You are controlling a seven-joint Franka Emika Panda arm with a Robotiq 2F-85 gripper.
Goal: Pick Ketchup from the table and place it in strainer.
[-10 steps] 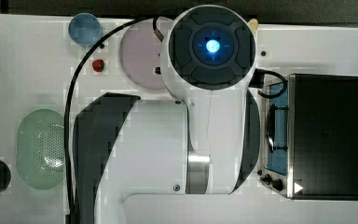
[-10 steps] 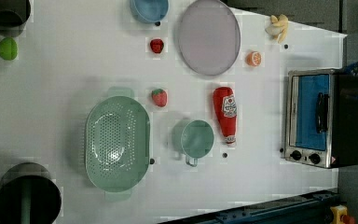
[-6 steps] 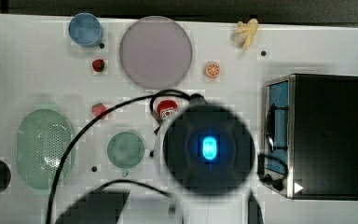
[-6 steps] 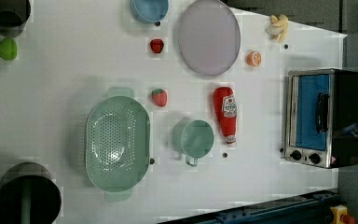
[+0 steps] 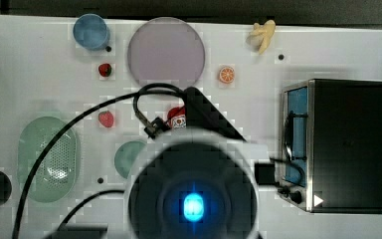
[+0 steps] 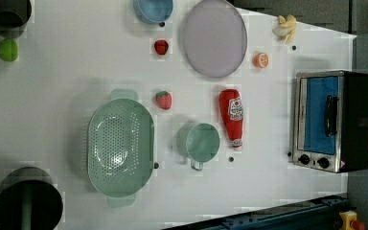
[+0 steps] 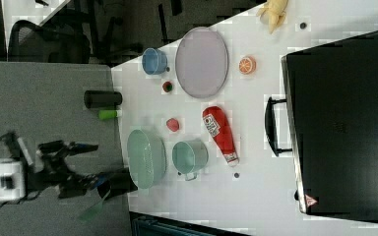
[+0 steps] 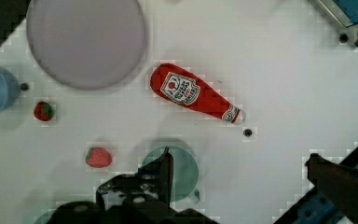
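Taken across the left view, starting at its left edge: two dark cylinders (image 6: 26, 203) in the corners, a green lime (image 6: 8, 49) near the upper one. Then a broad bare stretch of white table (image 6: 52, 96), open room right up to the strainer (image 6: 120, 143). Sits empty, handles toward the left view's top and bottom, a strawberry (image 6: 163, 100) just off its upper right rim. Next, a round green cup (image 6: 202, 142), close beside the strainer but apart from it. Then Ketchup (image 6: 232, 117), lying flat on the table, cap toward the left view's bottom, near the cup without touching. Beyond, a clear strip of table before the toaster oven (image 6: 333, 120) by the right edge.

Seen in the top view, the arm (image 5: 194, 199) hangs over the table's lower middle, hiding most of Ketchup. In the wrist view, gripper (image 8: 237, 156) faces down, spread wide, gripping nothing, Ketchup clear of both fingers (image 8: 167, 168).
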